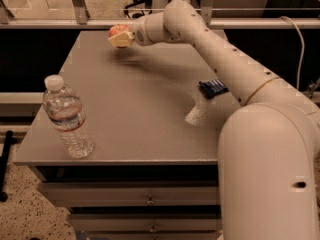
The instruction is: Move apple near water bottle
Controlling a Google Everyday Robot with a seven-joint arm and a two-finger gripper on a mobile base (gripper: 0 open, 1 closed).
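**Camera view: one worktop, one arm.**

- Gripper (120, 39): at the end of the arm, above the far edge of the worktop (145, 124), left of the middle. It is closed on the apple, which sits between its pale fingers. A soft shadow lies on the surface just nearer than the claw, so the load is judged to be raised clear of the top for carrying, not resting on it.
- Apple (118, 30): small, round and red-orange with a paler patch. Only its upper part shows above the fingers, and no stem can be made out. It is held at the far edge, well apart from its target.
- Water bottle (66, 118): upright near the near-left corner. Clear ribbed plastic with a white cap and a thin coloured band. Bare surface lies all round it, which is judged to leave room to set the fruit beside it.
- Blue packet (213, 87): flat near the right edge, partly behind the arm and off the likely carrying line.
- Pale crumpled patch (196, 115): just nearer than the packet; what it is cannot be told.
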